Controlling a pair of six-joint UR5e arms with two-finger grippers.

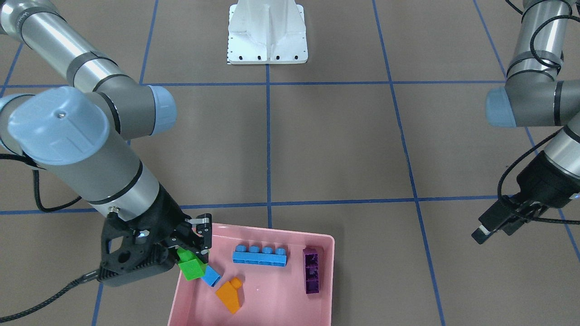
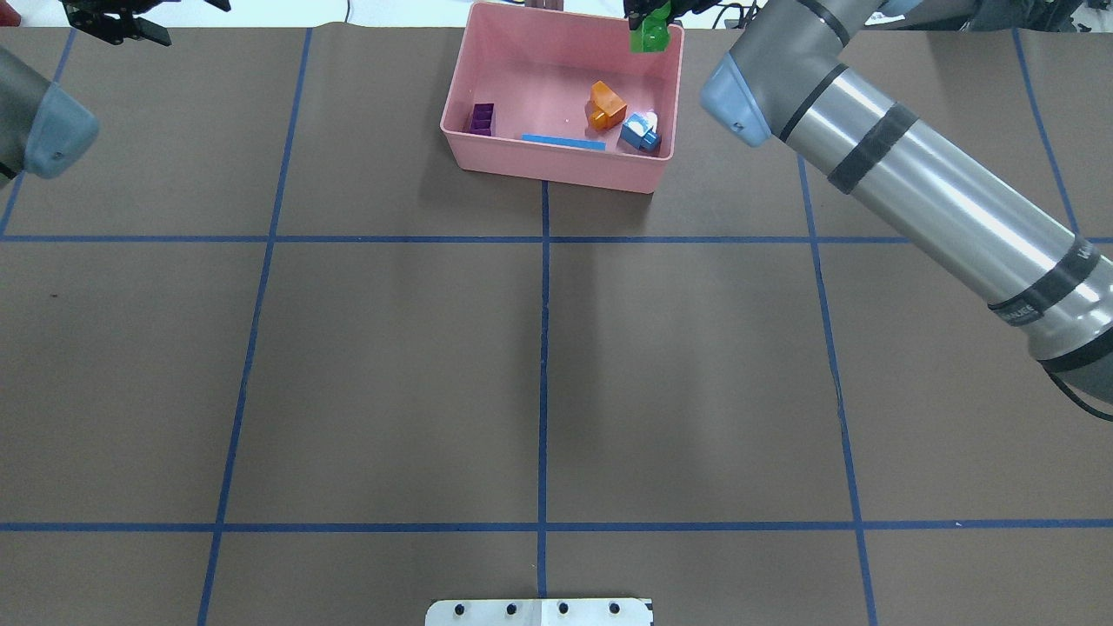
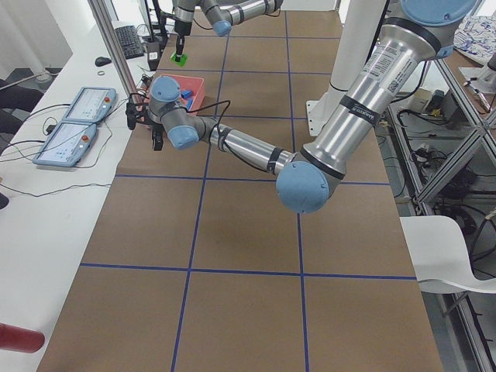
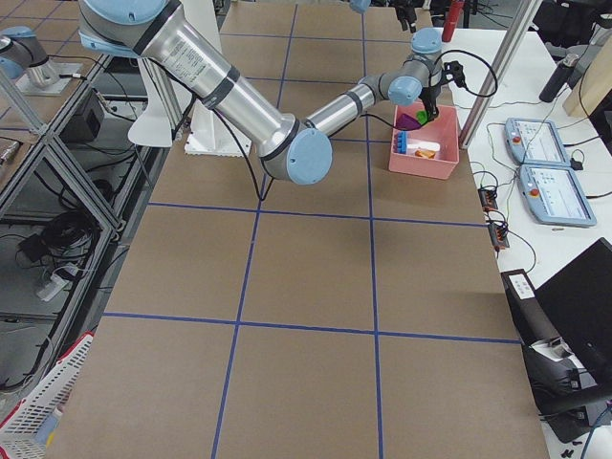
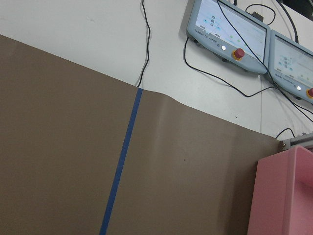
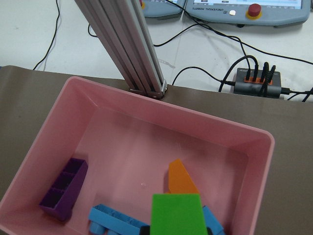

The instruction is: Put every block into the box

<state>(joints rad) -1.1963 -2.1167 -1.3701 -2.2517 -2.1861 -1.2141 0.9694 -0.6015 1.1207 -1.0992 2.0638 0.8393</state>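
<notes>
Four bricks [image 1: 259,256] lie in the pink tray [image 1: 272,230]; the right gripper [image 1: 192,252] clamps the last, green brick [image 1: 192,268] above it.

Five blocks [image 1: 259,257], one box [image 1: 272,299], two robot arms [image 1: 90,167].

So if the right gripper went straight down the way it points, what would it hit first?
Probably the orange brick: the green brick held in the right gripper overlaps it in the wrist view. It could instead land on the box floor beside it; depth is unclear.
</notes>
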